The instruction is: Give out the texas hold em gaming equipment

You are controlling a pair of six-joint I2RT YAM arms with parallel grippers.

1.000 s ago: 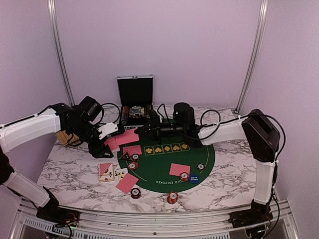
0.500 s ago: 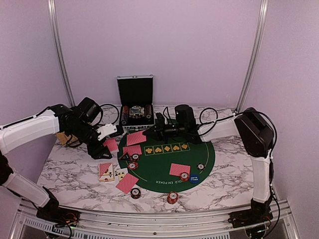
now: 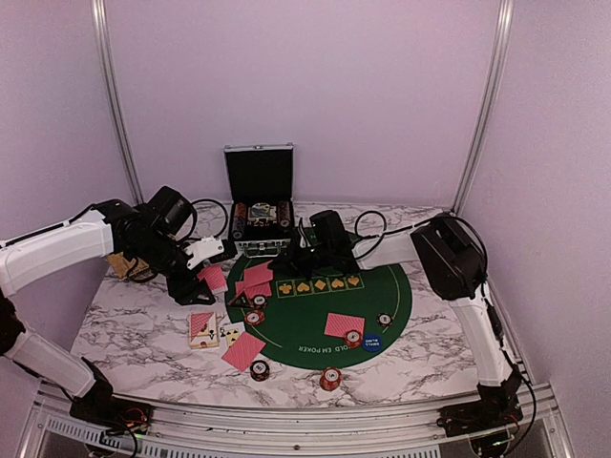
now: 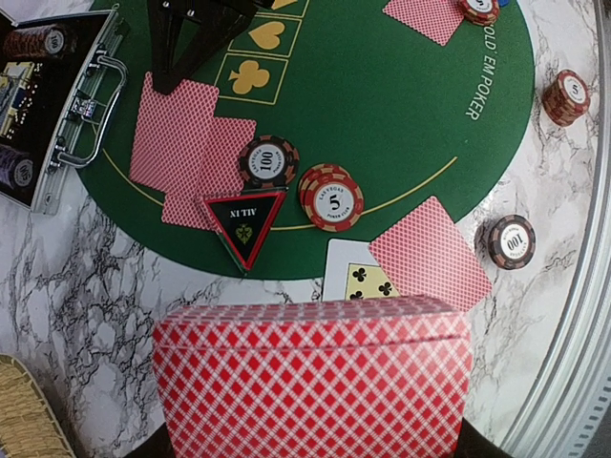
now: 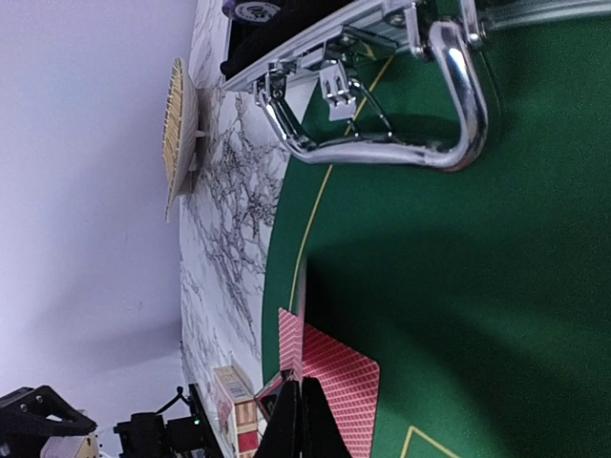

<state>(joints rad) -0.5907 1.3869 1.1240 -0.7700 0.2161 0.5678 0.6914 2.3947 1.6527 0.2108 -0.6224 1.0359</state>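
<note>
from above, the step in hand looks like dealing one card to a seat. doing it well likely means letting the card settle flat, then lifting the right hand point(image 3: 286, 260) straight off so nothing is dragged. that hand is reaching low over the far left of the round green felt poker mat point(image 3: 391, 296), its tip at a single red-backed card point(image 3: 258, 274) near the open silver-edged black case point(image 3: 260, 215). the left hand point(image 3: 204, 256) is grasping a red-backed deck of playing cards point(image 3: 212, 278) over the marbled white counter point(image 3: 134, 334), just off the mat's left rim.

in the left wrist view, the deck is filling the bottom, gripped from both sides. beyond it the single card is overlapping a second red-backed card point(image 4: 215, 181), and the right hand's black fingers point(image 4: 191, 38) are touching its far edge. a black triangular marker point(image 4: 244, 221) and striped poker chips point(image 4: 331, 200) are lying just beside, so a sideways exit could be risking a nudge.

in the right wrist view, the right hand is clenched, jaws pressed together at the card's corner. whether it is pinching the card or only resting on it, i cannot tell.
</note>
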